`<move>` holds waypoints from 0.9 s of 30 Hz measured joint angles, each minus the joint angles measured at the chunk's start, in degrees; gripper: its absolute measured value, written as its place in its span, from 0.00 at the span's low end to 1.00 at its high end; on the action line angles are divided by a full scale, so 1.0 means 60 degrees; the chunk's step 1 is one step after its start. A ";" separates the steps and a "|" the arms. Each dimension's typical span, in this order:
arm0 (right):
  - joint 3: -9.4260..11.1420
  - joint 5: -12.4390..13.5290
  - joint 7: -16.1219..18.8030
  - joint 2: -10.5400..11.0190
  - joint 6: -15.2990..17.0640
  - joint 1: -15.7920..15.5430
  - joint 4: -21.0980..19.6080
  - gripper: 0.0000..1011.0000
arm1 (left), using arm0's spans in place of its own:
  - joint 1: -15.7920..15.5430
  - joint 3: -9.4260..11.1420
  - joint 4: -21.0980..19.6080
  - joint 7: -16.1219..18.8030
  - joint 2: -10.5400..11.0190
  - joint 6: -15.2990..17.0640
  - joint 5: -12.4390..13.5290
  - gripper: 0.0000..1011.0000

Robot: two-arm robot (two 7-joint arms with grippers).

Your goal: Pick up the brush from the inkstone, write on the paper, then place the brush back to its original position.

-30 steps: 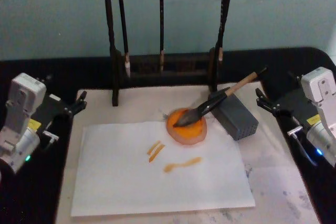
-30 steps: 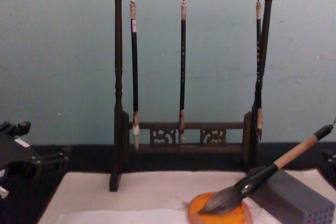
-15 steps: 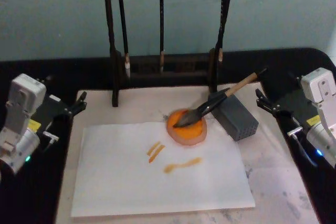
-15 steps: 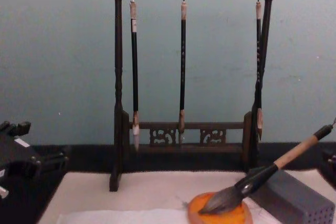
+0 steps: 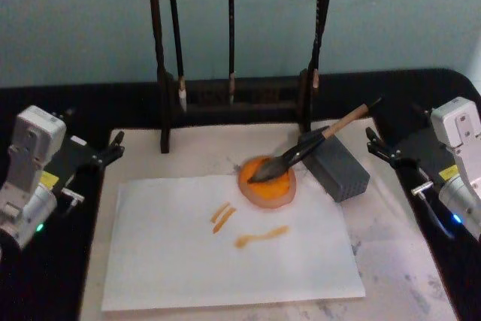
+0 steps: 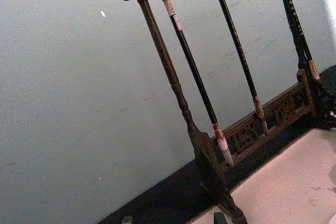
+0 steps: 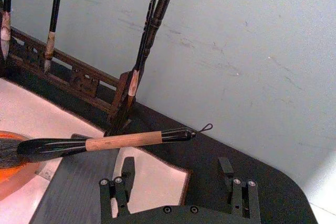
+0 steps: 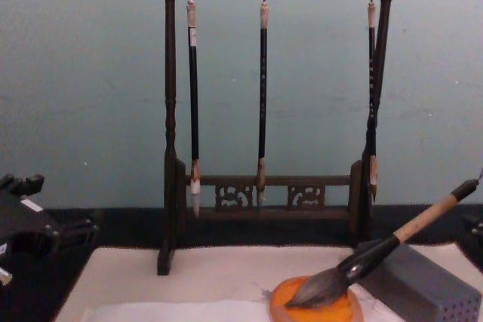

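Note the brush lying free, tuft in the inkstone, neck propped on the grey block, handle slanting up and to the right, with the paper reaching the inkstone's near side and bearing orange strokes. Find the right gripper just beyond the block, fingers spread and holding nothing, near the handle's end but apart from it. See the left gripper off the left edge of the mat, likewise spread and empty.

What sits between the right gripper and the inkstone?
The grey perforated block, with the brush leaning across it, seen in the head view.
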 joint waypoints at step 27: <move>0.0152 0.0018 0.0237 -0.0061 0.0002 -0.0054 -0.0019 0.99 | 0.0000 0.0001 0.0001 0.0000 0.0000 0.0000 0.0000 0.99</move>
